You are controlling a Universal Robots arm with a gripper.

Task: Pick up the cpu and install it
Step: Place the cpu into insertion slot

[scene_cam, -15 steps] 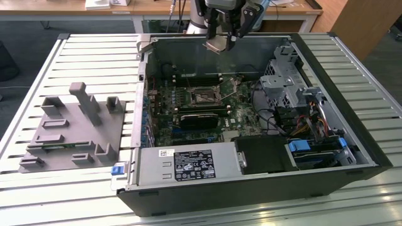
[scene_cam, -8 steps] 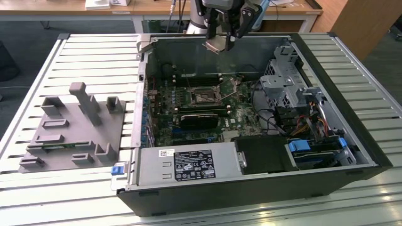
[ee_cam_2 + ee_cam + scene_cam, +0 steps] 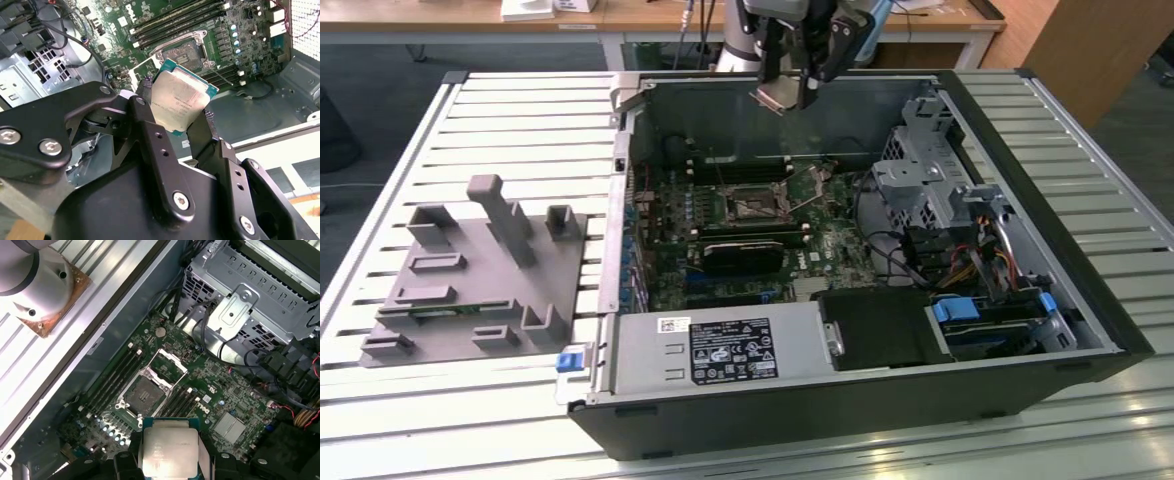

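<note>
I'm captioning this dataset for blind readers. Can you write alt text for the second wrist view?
The gripper holds the cpu between its black jaws, silver top facing the camera, above the green motherboard inside an open computer case. Behind the chip lies the empty, metal-framed socket.

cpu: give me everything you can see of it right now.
The cpu is a flat square chip. It has a dull silver metal lid with print on it and a thin green rim. The gripper clamps it by two opposite edges, lid toward the wrist cameras. It is held in the air above the motherboard, clear of the open socket. Nothing else touches it.
</note>
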